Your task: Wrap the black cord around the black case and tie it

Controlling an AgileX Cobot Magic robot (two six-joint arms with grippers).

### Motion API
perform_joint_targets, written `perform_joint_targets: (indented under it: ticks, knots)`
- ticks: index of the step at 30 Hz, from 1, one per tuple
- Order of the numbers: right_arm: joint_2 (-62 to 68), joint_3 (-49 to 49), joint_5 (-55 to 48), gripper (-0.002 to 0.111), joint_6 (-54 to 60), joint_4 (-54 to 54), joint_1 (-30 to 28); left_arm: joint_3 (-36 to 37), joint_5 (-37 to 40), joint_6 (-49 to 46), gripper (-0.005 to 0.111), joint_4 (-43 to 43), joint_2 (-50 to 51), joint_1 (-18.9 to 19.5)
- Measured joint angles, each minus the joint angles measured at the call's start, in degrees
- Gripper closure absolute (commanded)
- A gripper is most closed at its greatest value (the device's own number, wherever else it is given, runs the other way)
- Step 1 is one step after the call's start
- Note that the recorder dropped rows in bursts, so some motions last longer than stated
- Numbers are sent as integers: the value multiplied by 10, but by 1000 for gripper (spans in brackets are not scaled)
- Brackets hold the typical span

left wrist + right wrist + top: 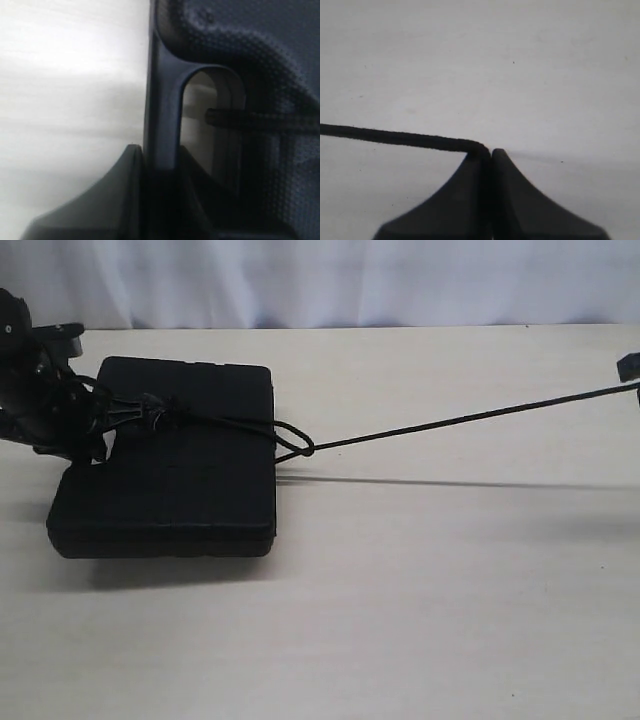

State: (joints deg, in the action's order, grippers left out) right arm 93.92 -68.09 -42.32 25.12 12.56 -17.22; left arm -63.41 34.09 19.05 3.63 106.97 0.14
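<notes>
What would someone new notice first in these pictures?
The black cord, stretched taut across the table from the black case on the left to the right gripper, pinched shut on it at the far right. Next, the loop the cord forms beside the case's right side.

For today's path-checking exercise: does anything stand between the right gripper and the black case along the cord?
Nothing visible does. The black cord runs taut from the black case to the right gripper, above the table.
</notes>
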Motion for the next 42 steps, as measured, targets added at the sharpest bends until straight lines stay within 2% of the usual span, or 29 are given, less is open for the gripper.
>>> perform_joint_targets:
  ticks: [10, 21, 29, 32, 37, 39, 42]
  knots:
    - [80, 0, 36, 104, -5, -34, 0, 3, -33, -3, 107, -1, 0, 0]
    - [87, 0, 42, 104, -16, -49, 0, 3, -66, -28, 107, 1, 3, -1]
    - [87, 0, 60, 104, -18, -73, -6, 3, -108, -30, 106, 10, 34, -38]
    - [87, 0, 64, 104, -19, -81, -8, 3, -138, -30, 97, 16, 49, -48]
    - [87, 0, 71, 103, -20, -83, -8, 3, -169, -30, 68, 20, 59, -56]
    - [87, 0, 73, 97, -20, -83, -8, 0, -175, -30, 60, 20, 59, -56]
    - [87, 0, 75, 79, -20, -83, -8, -3, -183, -29, 55, 20, 59, -56]
